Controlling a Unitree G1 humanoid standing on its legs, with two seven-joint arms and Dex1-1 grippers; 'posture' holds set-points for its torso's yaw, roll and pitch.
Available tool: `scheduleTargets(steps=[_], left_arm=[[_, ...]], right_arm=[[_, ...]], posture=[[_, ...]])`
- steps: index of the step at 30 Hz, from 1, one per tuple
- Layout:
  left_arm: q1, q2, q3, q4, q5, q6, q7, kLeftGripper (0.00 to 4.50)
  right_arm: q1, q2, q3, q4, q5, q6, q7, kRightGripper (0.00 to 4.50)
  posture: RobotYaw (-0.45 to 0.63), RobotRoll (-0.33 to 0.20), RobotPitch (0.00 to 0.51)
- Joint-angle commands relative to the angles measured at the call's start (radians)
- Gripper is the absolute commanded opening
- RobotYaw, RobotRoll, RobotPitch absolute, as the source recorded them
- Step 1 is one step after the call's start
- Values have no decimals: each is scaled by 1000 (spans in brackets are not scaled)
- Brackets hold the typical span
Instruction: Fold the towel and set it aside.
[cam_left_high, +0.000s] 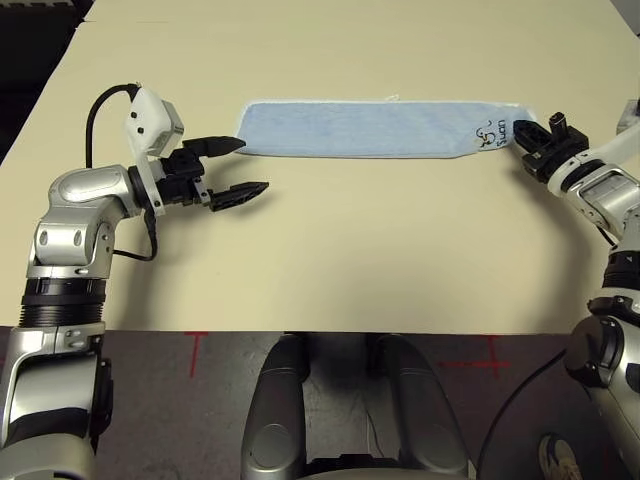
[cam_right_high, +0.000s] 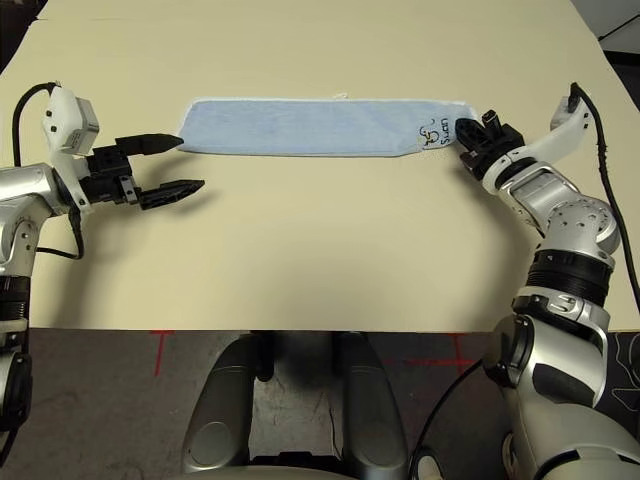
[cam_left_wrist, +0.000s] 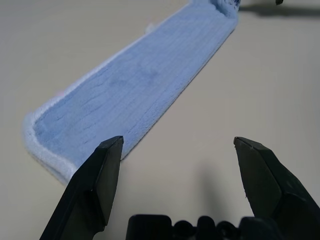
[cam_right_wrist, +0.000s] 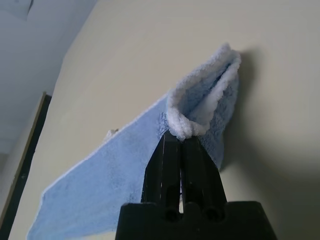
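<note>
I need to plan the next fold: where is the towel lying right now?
The towel lies as a long strip across the far middle of the table, its right end pinched in the right claw, its left end beside the open left claw.

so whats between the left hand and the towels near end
Nothing: only bare table lies between the open left hand and the towel. The left wrist view shows one fingertip right beside the towel's end, not touching it.
</note>
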Motion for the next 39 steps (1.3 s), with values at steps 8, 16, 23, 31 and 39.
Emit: scheduleTargets(steps=[8,16,23,31,39], left_arm=[[8,4,9,10,-11,-14,-9,4500],[4,8,1,10,-6,-7,-15,4500],[2,8,-3,3,-4,-1,-12,4500],[-3,6,-8,-3,0,5,-5,4500],[-3,10,-12,-6,4,9,-5,4500]], right_arm=[[15,-22,86,-65,-52,5,177,52],[14,3,185,-183,-50,92,261,52],[-10,58,279,-214,-117,104,222,52],[-61,175,308,-152,-209,52,129,52],[-103,222,329,-96,-275,50,101,52]], posture=[[26,0,291],[28,0,289],[28,0,284],[34,0,281],[34,0,281]])
